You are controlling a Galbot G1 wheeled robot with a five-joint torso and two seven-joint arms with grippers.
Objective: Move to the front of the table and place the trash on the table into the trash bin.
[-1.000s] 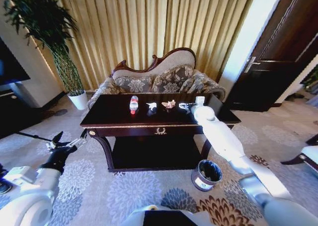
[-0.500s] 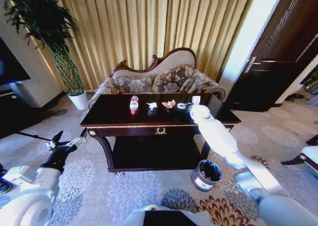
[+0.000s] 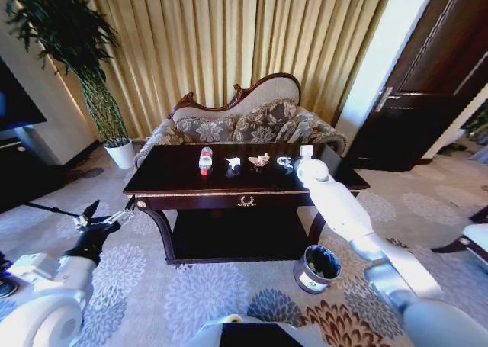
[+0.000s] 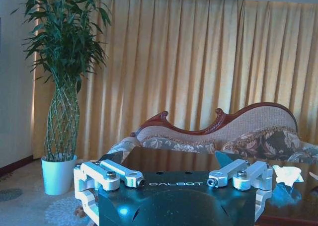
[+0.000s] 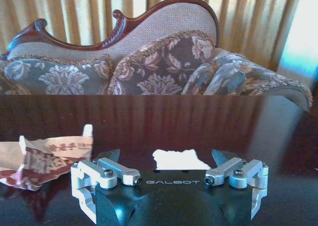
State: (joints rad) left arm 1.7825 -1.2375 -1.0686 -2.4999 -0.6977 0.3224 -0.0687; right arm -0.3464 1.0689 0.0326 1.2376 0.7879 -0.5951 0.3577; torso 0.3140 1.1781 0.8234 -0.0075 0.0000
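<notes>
Right gripper shifted over table

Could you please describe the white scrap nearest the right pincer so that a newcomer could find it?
On the dark table before the floral sofa, four pieces of trash lie in a row. The white scrap is the rightmost, between the open right pincer fingers; its neighbour is a pinkish printed wrapper.

A large dark glossy table with thin gold trim, a gold wreath on its front, curved legs and a low shelf stands in front. On the tabletop lie, in a row, a clear bottle with red label, a white scrap, a pinkish crumpled wrapper and another white scrap. A small round dark bin with a white label stands upright on the carpet by the table's right front leg.
</notes>
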